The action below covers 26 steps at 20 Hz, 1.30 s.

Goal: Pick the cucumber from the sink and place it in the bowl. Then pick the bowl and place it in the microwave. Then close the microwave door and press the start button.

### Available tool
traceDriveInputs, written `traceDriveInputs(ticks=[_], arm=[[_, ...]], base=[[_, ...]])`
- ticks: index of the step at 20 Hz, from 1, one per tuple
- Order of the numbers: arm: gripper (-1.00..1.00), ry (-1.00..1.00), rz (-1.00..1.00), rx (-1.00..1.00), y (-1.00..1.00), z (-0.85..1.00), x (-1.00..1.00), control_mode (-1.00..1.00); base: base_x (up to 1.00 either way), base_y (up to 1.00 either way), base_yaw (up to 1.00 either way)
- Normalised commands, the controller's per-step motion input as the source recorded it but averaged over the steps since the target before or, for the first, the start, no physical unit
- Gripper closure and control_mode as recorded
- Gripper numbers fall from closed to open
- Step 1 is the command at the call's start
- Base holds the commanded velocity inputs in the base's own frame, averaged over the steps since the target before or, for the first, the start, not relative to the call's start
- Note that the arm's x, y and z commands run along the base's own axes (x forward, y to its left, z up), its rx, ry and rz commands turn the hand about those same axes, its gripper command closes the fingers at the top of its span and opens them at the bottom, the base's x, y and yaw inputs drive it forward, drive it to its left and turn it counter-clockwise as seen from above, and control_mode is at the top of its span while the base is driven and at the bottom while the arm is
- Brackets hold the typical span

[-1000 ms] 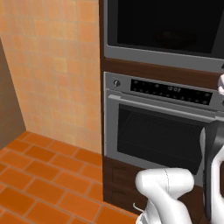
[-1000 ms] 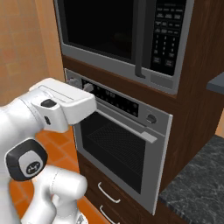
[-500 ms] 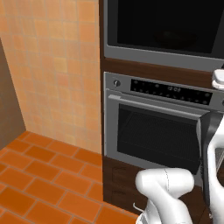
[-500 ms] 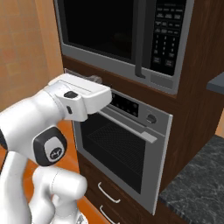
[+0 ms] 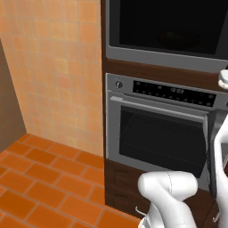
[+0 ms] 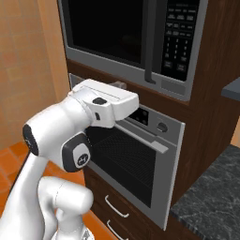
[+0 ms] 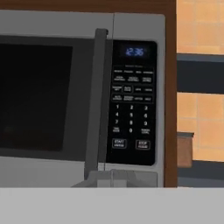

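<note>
The microwave (image 6: pixel 140 42) is built in above the steel oven, and its dark glass microwave door (image 6: pixel 105 26) stands closed. In the hand view the door (image 7: pixel 39 96), its grey vertical handle (image 7: pixel 97 100) and the keypad (image 7: pixel 131 100) with the start button (image 7: pixel 119 143) face me. My gripper (image 7: pixel 112 177) is shut with nothing in it, just below the handle's foot. From the right base view the gripper (image 6: pixel 119 85) hovers in front of the oven's top edge, under the microwave. The cucumber, the bowl and the sink are out of view.
The steel oven (image 5: pixel 156 138) with its bar handle (image 6: pixel 140 136) sits directly below the microwave. Drawers (image 6: pixel 117 206) lie under it. A dark stone counter (image 6: pixel 211 197) juts in at the right. An orange tiled wall (image 5: pixel 58 67) and floor lie to the left.
My hand has swung right and forward, from beside the oven's left edge to a spot under the microwave. The fingers have come together. The microwave and oven have not moved.
</note>
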Motion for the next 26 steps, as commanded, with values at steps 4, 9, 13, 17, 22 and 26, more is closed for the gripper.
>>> traceDriveInputs(ticks=[4,9,13,17,22,26], arm=[[1.0,-0.18,0.0,0.04,-0.26,0.2,0.13,-1.0],[1.0,-0.02,0.0,0.03,-0.07,0.05,0.2,-1.0],[1.0,0.23,0.0,0.0,-0.23,0.0,0.18,-1.0],[1.0,0.12,0.02,0.0,-0.36,0.0,0.1,-1.0],[1.0,0.0,0.02,0.04,-0.26,0.11,0.04,-1.0],[1.0,0.01,0.01,0.03,-0.1,0.04,0.11,-1.0]], base=[[0.0,0.0,0.0],[0.0,0.0,0.0],[0.0,0.0,0.0],[0.0,0.0,0.0],[0.0,0.0,0.0],[0.0,0.0,0.0]])
